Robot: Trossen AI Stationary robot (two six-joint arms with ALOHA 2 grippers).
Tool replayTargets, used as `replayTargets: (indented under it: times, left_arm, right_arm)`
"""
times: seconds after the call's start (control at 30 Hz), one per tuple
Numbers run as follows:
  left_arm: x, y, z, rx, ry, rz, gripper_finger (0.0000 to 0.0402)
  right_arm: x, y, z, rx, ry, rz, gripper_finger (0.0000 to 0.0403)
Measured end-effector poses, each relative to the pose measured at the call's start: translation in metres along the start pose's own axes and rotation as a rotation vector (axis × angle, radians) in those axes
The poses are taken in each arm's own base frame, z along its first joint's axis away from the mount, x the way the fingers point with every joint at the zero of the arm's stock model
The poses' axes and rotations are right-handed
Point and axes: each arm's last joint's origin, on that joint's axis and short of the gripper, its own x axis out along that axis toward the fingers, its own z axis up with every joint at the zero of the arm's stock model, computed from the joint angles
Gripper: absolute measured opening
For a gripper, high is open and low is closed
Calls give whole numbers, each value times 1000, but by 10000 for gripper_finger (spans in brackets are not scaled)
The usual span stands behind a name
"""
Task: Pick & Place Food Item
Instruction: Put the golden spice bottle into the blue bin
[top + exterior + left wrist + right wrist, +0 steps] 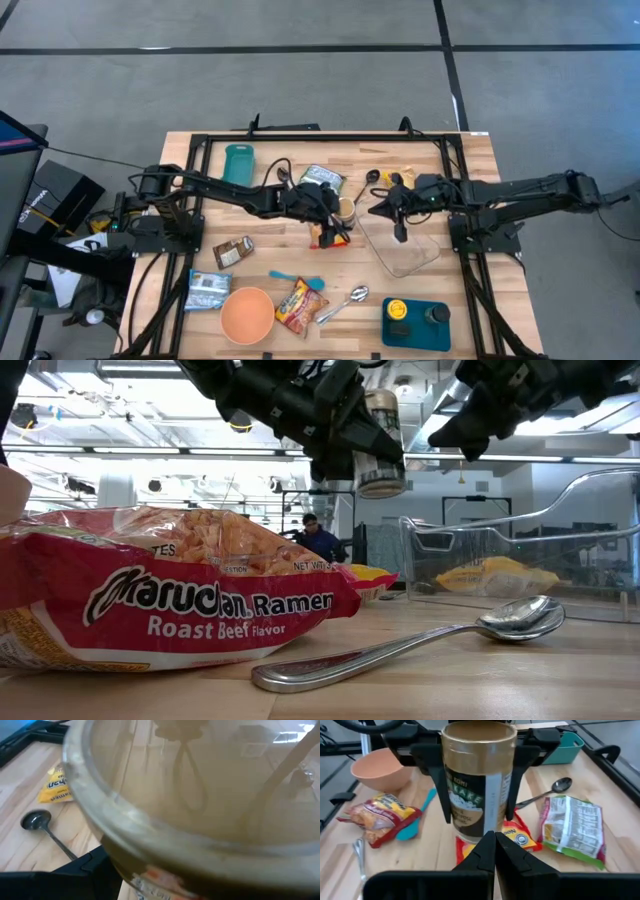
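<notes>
**Left tool holds jar above the bench centre**

The left tool (477, 785) grips a tall clear jar (345, 209) by its sides, one dark finger (436, 780) on each flank — the jar is upright and lifted off the bench (470, 310), as the low view shows it hanging in the air. Below it lies a red and yellow packet (517, 837). The right tool (383, 211) is closed, its tips pressed together and empty, hovering just beside the jar and pointing at it, above the edge of a clear plastic tub (405, 250). Nearer the front edge — a ramen packet (300, 305), a metal spoon (345, 302) and an orange bowl (247, 314).
</notes>
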Motion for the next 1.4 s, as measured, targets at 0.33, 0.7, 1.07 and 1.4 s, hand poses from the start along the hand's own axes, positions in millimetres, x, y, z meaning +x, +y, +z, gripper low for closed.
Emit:
replayTargets:
  times: [0.33, 0.7, 1.07, 1.4]
  left_arm:
    - [0, 0, 0, 0, 0, 0, 283]
    - [0, 0, 0, 0, 3, 1, 283]
    - [0, 0, 0, 0, 3, 1, 283]
    - [0, 0, 0, 0, 3, 1, 283]
  right_arm:
    - [1, 0, 2, 36, -21, -3, 1]
    - [1, 0, 4, 33, -46, -1, 54]
    - [1, 0, 4, 33, -46, -1, 255]
    - [0, 0, 6, -13, -61, -1, 385]
